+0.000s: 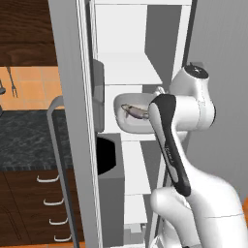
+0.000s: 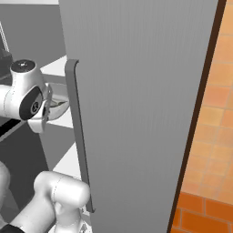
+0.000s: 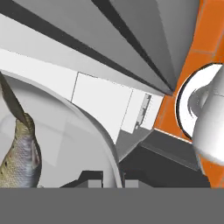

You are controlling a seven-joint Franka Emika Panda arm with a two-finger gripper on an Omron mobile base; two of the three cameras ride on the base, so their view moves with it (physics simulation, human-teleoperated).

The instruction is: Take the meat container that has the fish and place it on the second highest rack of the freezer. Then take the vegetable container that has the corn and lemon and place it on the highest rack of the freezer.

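Observation:
The meat container (image 1: pixel 127 121) is a light-grey dish with a thick rim. It hangs inside the open freezer (image 1: pixel 70 58), in the gap between a white rack above (image 1: pixel 128 68) and a white rack (image 1: pixel 133 137) just below it. The fish (image 1: pixel 135 112) lies in the dish and also appears as the fish (image 3: pixel 19 153) in the hand view. My gripper (image 3: pixel 109 180) is shut on the dish's rim (image 3: pixel 94 127), one dark fingertip on each side. In the left base view my forearm hides the hand. I cannot tell whether the dish touches the rack below.
The freezer's left door carries a dark bin (image 1: pixel 109 155) close to the dish. The right door (image 2: pixel 136 91) with its long bar handle (image 2: pixel 79 136) stands next to my arm. A dark counter (image 1: pixel 24 135) over wooden drawers (image 1: pixel 29 208) lies to the left.

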